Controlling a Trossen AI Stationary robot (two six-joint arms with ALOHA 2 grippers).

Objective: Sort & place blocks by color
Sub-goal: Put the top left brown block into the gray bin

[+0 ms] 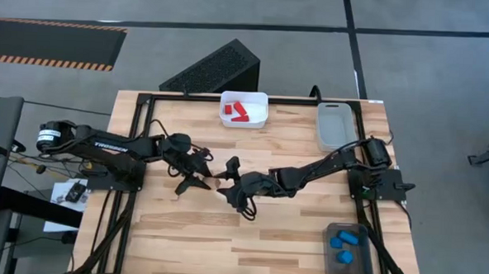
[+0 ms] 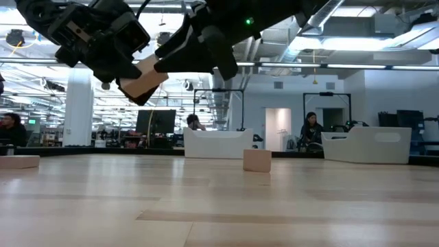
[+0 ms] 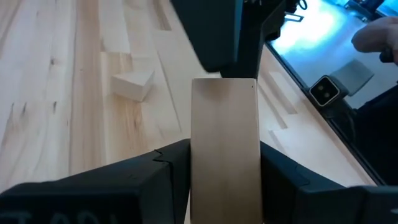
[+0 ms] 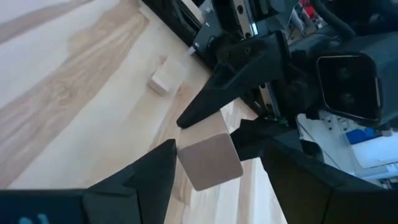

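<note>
- The left gripper (image 1: 194, 183) and right gripper (image 1: 223, 182) met above mid-table, only the left clamped on 1 pale wood bar (image 3: 224, 149), held off the surface
- A loose wood cube (image 2: 257, 160) lay on the table (image 1: 306, 231)
- Red blocks (image 1: 237, 113) sat in the white bin (image 1: 263, 101), blue blocks (image 1: 345, 238) in the grey bin (image 1: 331, 269)

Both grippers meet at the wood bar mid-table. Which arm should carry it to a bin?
Right. The left gripper clamps the bar, but the one empty bin sits beside the right arm's base, and the right gripper is at the bar's other end.
</note>
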